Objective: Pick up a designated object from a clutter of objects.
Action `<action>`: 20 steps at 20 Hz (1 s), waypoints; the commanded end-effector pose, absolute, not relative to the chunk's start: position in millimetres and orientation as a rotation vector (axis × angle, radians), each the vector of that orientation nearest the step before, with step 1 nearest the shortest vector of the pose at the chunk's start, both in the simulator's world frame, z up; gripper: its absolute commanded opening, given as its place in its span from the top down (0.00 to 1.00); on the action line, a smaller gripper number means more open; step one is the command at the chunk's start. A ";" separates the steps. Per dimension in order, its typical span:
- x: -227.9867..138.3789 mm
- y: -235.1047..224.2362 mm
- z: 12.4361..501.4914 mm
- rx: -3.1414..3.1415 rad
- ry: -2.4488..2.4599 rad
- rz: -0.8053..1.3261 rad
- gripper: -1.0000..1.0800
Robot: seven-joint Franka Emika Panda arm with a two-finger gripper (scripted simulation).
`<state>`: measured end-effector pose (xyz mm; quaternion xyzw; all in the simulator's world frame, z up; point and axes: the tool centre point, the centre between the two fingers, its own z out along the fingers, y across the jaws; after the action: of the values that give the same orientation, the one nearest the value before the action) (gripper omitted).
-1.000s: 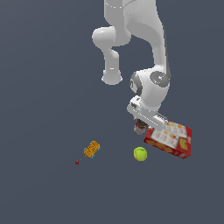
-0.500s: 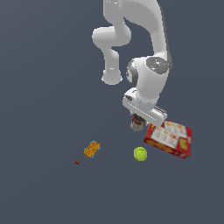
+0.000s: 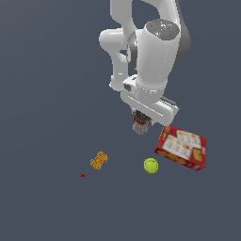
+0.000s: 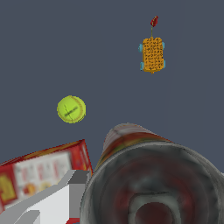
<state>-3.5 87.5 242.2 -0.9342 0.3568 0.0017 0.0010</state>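
My gripper is shut on the can, a small cylinder with a red-and-white label and a dark metallic top, and holds it clear of the floor. In the wrist view the can fills the near field, with one grey finger beside it. The red box lies flat to the exterior view's right of the can. The yellow-green ball lies below it. The orange-and-teal block and the tiny red speck lie further to the exterior view's left.
The floor is a plain dark grey surface. In the wrist view the ball, the block, the red speck and the box all show beyond the can.
The arm has risen and drawn back toward the exterior view's left with the can in its gripper. The box, ball, block and speck have not moved.
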 end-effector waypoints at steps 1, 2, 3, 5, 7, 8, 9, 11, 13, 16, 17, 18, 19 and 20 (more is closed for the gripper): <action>1.9 74.8 269.9 -2.932 1.119 0.002 1.00; 4.0 69.7 280.0 -2.932 1.119 0.002 1.00; 6.1 64.7 290.1 -2.932 1.119 0.002 1.00; 10.4 54.6 310.2 -2.932 1.119 0.002 1.00; 15.0 44.5 330.1 -2.932 1.120 0.002 1.00; 17.3 39.5 340.0 -2.932 1.120 0.002 1.00; 19.6 34.7 349.7 -2.933 1.120 0.001 1.00; 24.0 25.8 367.6 -2.933 1.121 0.001 1.00; 27.9 17.9 383.2 -2.933 1.121 0.001 1.00; 33.2 8.3 402.7 -2.933 1.122 0.001 1.00; 34.7 5.7 408.1 -2.934 1.122 0.000 1.00; 36.2 3.2 413.1 -2.934 1.122 0.000 1.00; 37.5 1.0 417.5 -2.934 1.122 0.000 1.00; 38.7 -1.0 421.5 -2.934 1.122 0.000 1.00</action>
<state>36.5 2.3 412.6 -0.9339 0.3575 0.0014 -0.0002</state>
